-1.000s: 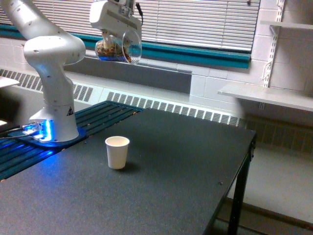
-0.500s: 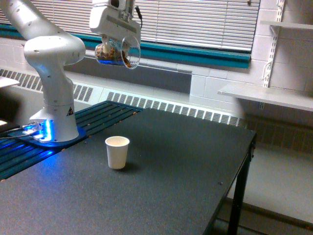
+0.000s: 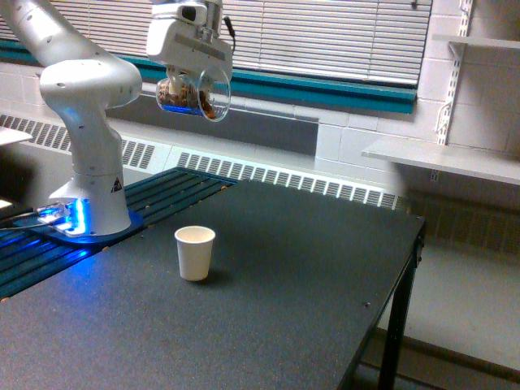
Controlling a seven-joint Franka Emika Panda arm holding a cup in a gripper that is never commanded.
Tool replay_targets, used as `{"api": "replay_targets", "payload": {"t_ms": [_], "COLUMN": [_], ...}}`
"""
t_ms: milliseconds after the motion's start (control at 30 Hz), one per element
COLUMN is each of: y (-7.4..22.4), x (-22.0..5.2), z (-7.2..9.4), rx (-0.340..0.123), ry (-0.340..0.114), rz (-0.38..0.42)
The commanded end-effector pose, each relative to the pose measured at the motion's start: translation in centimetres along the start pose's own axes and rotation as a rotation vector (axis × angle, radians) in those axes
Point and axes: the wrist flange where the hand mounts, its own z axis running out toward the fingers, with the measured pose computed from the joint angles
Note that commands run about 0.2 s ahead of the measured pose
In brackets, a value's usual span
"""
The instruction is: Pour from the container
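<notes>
A dark, speckled table (image 3: pixel 268 309) fills the lower part of the exterior view, set in front of a white block wall with closed window blinds (image 3: pixel 325 36), a teal band beneath them and a long radiator grille (image 3: pixel 284 179) running along the wall; white shelves (image 3: pixel 443 158) hang on brackets at the exterior view's right. One white robot arm (image 3: pixel 89 114) rises from a base lit blue at the exterior view's left. Its gripper (image 3: pixel 195 81) is high above the table, clamped on the container (image 3: pixel 195 93), a clear round cup that it holds tipped well over on its side, with the wide mouth facing the exterior view's right and slightly downward. Inside the container sits a heap of brown, lumpy material, lying along the lower wall and reaching toward the rim; what the pieces are cannot be told. A single white paper cup (image 3: pixel 195 252) stands upright on the table, well below the container and roughly under it, apart from everything else; its inside looks pale, and whether anything is in it cannot be seen. That makes two vessels in all: one clear cup in the air and one paper cup on the table.
</notes>
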Motion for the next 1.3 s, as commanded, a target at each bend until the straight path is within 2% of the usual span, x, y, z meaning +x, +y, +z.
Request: {"api": "replay_targets", "payload": {"t_ms": [33, 1300], "y": [0.2, 1.1], "x": [-0.5, -1.3], "z": [0.2, 2.2], "rx": [-0.003, -0.022], "ry": [-0.013, -0.064], "rz": [0.022, 0.037]}}
